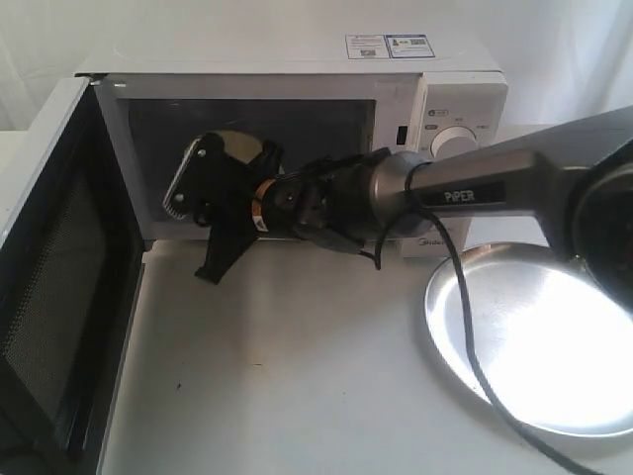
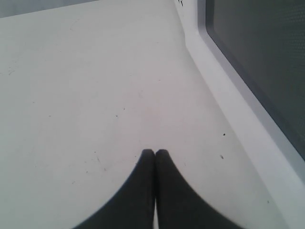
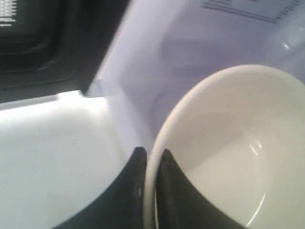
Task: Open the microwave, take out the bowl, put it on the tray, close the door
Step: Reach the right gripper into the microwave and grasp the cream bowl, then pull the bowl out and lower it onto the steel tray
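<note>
Nearest you, the tray [image 1: 534, 336] lay at the right front of the table [image 1: 287, 376], with a black cable [image 1: 473, 346] drooping across its left rim. Between that rim and the door [image 1: 59, 287] you had a wide bare stretch of white tabletop. The door stood swung fully out on the left, mesh face toward that open stretch. Your left gripper [image 2: 155, 152] hung low over the table just beside the door's white frame, its tips pressed together on nothing. Farther in, your right gripper [image 3: 151, 152] reached into the mouth of the microwave [image 1: 297, 69]. Its fingers [image 3: 131, 191] pinched the rim of the bowl [image 3: 228, 143], one inside the wall and one outside. The bowl sat at the cavity's front edge.
</note>
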You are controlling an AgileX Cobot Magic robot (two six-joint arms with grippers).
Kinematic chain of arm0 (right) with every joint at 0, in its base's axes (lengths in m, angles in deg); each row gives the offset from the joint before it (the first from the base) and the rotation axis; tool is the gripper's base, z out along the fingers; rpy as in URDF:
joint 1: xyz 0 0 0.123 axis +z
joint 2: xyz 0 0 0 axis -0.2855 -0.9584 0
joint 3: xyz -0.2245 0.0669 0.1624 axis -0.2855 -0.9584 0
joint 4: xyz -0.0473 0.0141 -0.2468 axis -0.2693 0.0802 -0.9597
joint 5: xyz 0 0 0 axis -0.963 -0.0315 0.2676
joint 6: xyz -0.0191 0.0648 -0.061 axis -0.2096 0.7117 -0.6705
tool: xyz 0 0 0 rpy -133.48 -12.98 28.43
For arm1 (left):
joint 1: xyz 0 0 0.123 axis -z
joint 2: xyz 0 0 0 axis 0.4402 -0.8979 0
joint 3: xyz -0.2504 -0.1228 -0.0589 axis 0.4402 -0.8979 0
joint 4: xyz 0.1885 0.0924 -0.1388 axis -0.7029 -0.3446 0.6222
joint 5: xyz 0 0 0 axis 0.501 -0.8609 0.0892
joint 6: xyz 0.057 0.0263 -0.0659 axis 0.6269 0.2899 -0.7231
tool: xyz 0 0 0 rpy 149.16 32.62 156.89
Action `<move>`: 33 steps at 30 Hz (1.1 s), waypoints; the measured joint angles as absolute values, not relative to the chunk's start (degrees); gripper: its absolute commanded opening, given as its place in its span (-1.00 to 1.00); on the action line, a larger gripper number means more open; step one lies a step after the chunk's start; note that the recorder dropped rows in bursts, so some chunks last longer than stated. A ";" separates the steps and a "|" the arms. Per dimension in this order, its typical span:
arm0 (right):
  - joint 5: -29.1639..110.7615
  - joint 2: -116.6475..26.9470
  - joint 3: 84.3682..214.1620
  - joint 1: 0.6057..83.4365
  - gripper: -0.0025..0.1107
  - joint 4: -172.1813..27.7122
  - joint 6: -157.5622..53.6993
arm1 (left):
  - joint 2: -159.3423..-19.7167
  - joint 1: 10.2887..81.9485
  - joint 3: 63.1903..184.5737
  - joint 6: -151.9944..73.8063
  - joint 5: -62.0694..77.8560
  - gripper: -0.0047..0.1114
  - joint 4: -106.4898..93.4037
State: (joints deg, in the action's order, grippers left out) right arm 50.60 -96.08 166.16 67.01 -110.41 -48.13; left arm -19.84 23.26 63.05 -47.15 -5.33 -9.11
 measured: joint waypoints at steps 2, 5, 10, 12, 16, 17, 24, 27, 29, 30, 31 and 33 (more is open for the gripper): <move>46.45 -94.31 165.03 69.18 -0.96 -111.13 -48.26 | -19.84 23.26 63.05 -47.15 -5.33 -0.92 -9.11; 37.94 -91.68 162.93 72.76 -0.96 -111.40 -48.26 | -19.84 23.26 63.05 -47.15 -5.33 -0.92 -9.11; 18.25 -86.56 159.72 77.54 -0.96 -111.52 -48.26 | -19.84 23.26 63.05 -47.15 -5.33 -0.92 -9.11; 9.07 -84.54 157.77 78.73 -0.96 -110.65 -48.06 | -19.84 23.26 63.05 -47.15 -5.33 -0.92 -9.11; -1.82 -79.66 152.22 79.21 -0.96 -104.63 -46.35 | -19.84 23.26 63.05 -47.15 -5.33 -0.92 -9.11; -3.12 -78.17 150.29 79.21 -0.96 -103.09 -46.03 | -19.84 23.26 63.05 -47.15 -5.33 -0.92 -9.11; -5.06 -69.82 136.36 79.48 -0.96 -104.30 -35.37 | -19.84 23.26 63.05 -47.15 -5.33 -0.92 -9.11; -7.01 -67.82 131.25 79.48 -0.96 -115.91 -21.16 | -19.84 23.26 63.05 -47.15 -5.33 -0.92 -9.11; -8.75 -67.39 128.88 79.48 -0.96 -123.10 -12.05 | -19.84 23.26 63.05 -47.15 -5.33 -0.92 -9.11; -9.46 -67.29 127.71 79.48 -0.96 -126.81 -7.98 | -19.84 23.26 63.05 -47.15 -5.33 -0.92 -9.11; -9.73 -67.29 126.70 79.48 -0.96 -130.09 -4.76 | -19.84 23.26 63.05 -47.15 -5.33 -0.92 -9.11; -9.84 -67.25 125.25 79.48 -0.96 -135.66 2.85 | -19.84 23.26 63.05 -47.15 -5.33 -0.92 -9.11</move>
State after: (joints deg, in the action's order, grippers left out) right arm -9.84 -67.25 125.25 79.48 -135.66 2.85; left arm -19.84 23.26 63.05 -47.15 -5.33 -9.11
